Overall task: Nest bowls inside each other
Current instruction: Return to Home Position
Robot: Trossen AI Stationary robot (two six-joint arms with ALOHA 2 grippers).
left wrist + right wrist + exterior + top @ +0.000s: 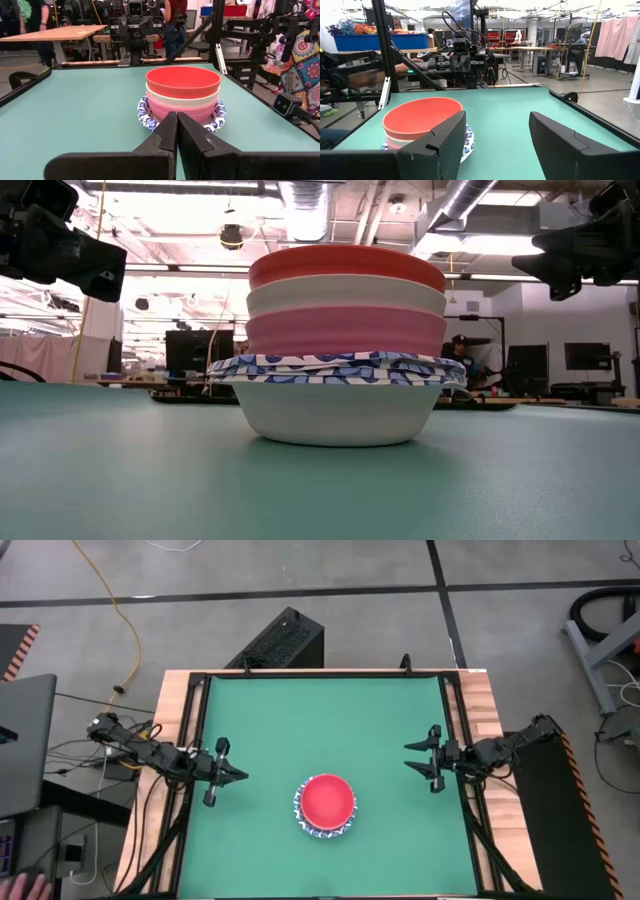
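The bowls stand nested in one stack (pixel 326 806) on the green table, near its front edge. The red bowl (pixel 346 264) is on top, a cream-white one (pixel 346 295) under it, then a pink one (pixel 346 332), then white bowls with blue patterned rims (pixel 338 368); the lowest (pixel 338 412) rests by its base on the table. My left gripper (pixel 240 777) is shut at the table's left edge, pointing level at the stack (pixel 182 95). My right gripper (pixel 408 755) is open at the right edge, its fingers apart with nothing between them; the stack (pixel 422 122) lies ahead of it.
A dark raised frame (pixel 196 740) runs around the green mat. A black box (pixel 280 640) stands beyond the far edge. Free green surface lies all around the stack. People and workbenches show in the room beyond the table.
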